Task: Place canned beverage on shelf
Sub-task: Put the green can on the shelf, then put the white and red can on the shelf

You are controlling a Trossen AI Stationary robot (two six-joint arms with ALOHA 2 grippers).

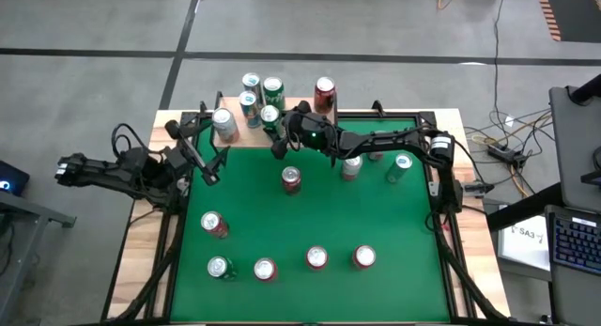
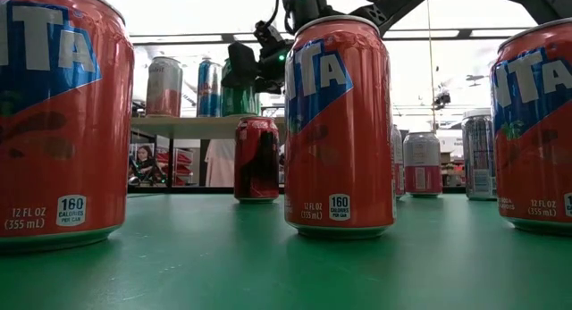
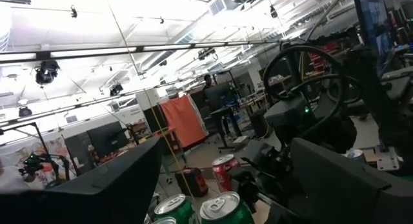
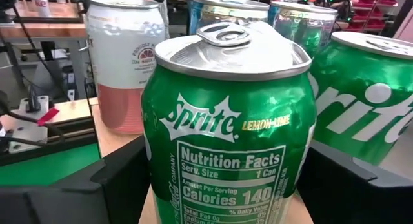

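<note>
My right end effector (image 1: 272, 120) is at the shelf (image 1: 232, 135), at the surface's far edge toward its left corner. Its fingers (image 4: 119, 179) stand either side of a green Sprite can (image 4: 229, 127) on the wood board; whether they press on it or have let go I cannot tell. The can is a smooth printed cylinder with a dented silver lid and pull tab. Beside it on the shelf stand another green can (image 4: 368, 95), two blue ones (image 4: 213, 8) and a pink-and-white one (image 4: 126, 62). My left end effector (image 1: 202, 162) hovers wide open and empty by the surface's left edge. Red cans (image 2: 340, 122) stand on the green surface (image 1: 329, 223).
</note>
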